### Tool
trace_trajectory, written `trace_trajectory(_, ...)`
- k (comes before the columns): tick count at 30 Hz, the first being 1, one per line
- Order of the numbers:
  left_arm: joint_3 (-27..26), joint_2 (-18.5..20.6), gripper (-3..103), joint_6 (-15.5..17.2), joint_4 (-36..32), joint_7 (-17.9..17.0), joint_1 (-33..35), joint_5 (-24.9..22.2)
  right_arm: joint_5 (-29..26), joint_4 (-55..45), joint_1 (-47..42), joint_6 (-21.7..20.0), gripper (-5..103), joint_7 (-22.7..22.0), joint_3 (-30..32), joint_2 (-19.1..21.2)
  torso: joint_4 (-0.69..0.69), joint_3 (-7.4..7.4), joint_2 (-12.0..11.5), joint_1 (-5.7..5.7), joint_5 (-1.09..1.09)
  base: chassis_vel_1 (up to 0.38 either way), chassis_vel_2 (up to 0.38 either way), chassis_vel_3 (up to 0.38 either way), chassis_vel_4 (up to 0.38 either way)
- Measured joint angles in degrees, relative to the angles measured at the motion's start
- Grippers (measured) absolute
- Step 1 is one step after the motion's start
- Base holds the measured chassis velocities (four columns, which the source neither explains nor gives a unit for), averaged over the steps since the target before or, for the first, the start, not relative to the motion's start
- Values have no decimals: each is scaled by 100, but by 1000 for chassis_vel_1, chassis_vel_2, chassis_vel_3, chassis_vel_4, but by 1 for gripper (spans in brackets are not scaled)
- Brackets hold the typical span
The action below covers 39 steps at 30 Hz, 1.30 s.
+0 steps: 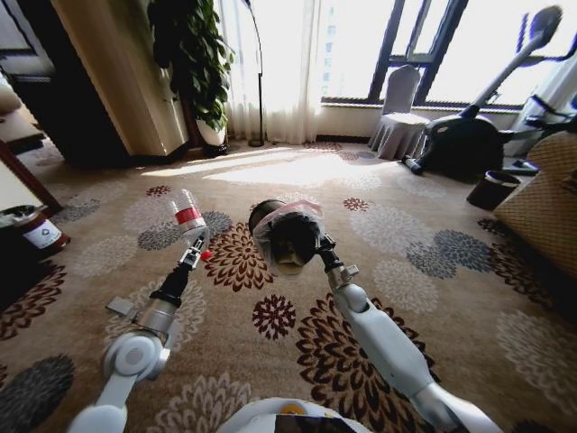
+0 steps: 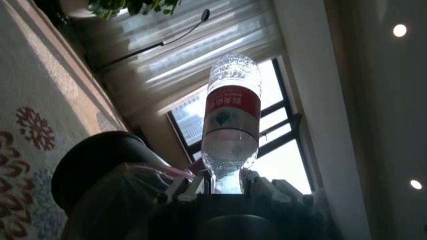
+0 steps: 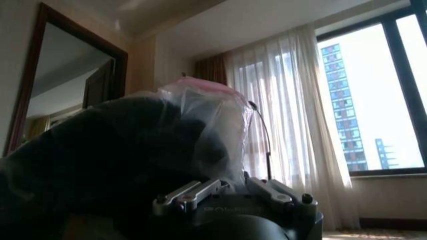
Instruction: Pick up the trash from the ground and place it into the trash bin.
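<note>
So on my head cam the left hand [image 1: 192,255] is pinching the red-capped clear bottle [image 1: 187,216] down at its neck end, holding it up off the floral carpet [image 1: 406,271] with the base pointing away from me. The right hand [image 1: 322,250] is clamped on the rim of the trash bin [image 1: 287,236], which it holds up in the air, tipped on its side with the bag-lined mouth facing me, just beside the bottle. Another dark bin [image 1: 492,189] sits well off to the right near the window.
</note>
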<state>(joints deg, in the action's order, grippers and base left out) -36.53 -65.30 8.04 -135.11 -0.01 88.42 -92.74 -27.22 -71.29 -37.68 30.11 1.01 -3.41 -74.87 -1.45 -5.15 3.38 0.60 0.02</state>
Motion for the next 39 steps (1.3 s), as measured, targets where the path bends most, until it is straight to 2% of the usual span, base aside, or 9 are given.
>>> trace_trajectory(3,529,-242,27,327,-87,-115,-44,-147,204,640,267,278,0,-1,-33,-503,-5,0,0,0,-2,0,0,0,0)
trace_trajectory(7,787,-322,27,469,-82,-249,-44,-296,295,745,272,278,0,8,-47,-627,-8,0,-1,0,-2,0,0,0,0)
trace_trajectory(9,1014,-301,27,619,91,-335,-34,-74,381,817,281,278,0,6,-49,-668,-5,0,0,-1,-2,0,0,0,0)
trace_trajectory(14,1420,-225,27,718,550,-449,-216,-266,442,811,291,275,0,0,-62,-660,-1,0,0,0,-2,0,0,0,0)
trace_trajectory(17,1509,-228,27,698,750,-465,-354,-341,490,764,289,275,0,3,-63,-651,-3,0,-1,0,-2,0,0,0,0)
trace_trajectory(22,1527,-235,27,718,1273,-680,-765,-761,508,511,212,259,0,3,-78,-565,-1,1,0,0,-2,0,0,0,0)
trace_trajectory(27,1486,-237,27,685,1681,-604,-1111,-1012,518,354,56,266,0,2,-65,-511,-3,1,0,0,-1,0,0,0,0)
trace_trajectory(33,1479,-273,27,670,1957,-589,-1438,-1112,544,163,-103,269,0,2,-65,-441,-3,0,0,0,-2,0,0,0,0)
trace_trajectory(39,1470,-531,27,624,2299,-648,-1947,-1239,585,-130,-303,301,0,3,-54,-399,-3,0,0,0,-2,0,0,0,0)
